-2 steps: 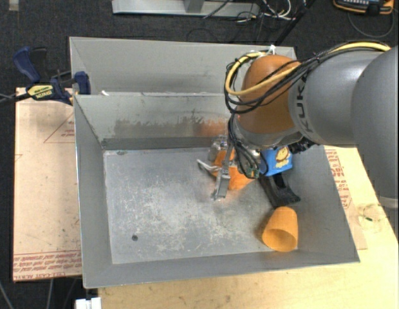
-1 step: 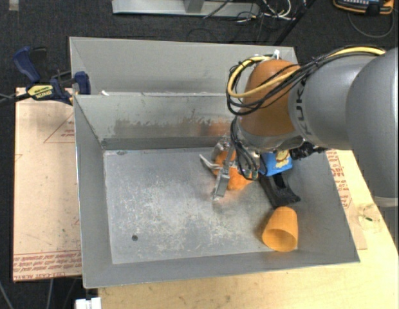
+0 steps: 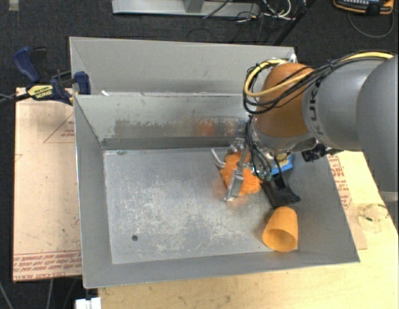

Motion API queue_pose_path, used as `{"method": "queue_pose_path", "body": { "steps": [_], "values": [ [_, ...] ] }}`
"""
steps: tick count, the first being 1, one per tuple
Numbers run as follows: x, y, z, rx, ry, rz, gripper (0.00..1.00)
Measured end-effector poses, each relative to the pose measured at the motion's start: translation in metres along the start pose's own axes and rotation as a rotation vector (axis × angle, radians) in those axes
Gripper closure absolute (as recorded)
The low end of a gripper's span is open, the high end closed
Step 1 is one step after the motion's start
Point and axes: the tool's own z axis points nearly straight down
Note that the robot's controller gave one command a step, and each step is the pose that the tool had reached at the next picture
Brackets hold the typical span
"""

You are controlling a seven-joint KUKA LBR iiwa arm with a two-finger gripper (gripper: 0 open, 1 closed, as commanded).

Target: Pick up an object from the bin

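Your gripper [image 3: 234, 192] sits at a small orange lump [image 3: 251, 183] right of mid-bin; you cannot tell whether it pinches. The lump probably handles light and soft, so take its middle.

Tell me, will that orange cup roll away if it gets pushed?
Probably: the orange cup lies on its side, so it may roll in a curve, being tapered. It looks hollow, so likely light and easily nudged.
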Motion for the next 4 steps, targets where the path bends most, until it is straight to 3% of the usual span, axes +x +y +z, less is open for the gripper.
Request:
{"method": "queue_pose_path", "body": {
  "steps": [1, 2, 3, 4],
  "values": [
    [-0.012, -0.032, 0.008, 0.005, 0.001, -0.009, 0.00],
    [-0.008, -0.012, -0.004, -0.003, -0.003, -0.442, 1.00],
    [-0.008, -0.012, -0.004, -0.003, -0.003, -0.441, 1.00],
    [-0.003, -0.009, -0.046, -0.003, 0.005, -0.451, 1.00]
  ]
}}
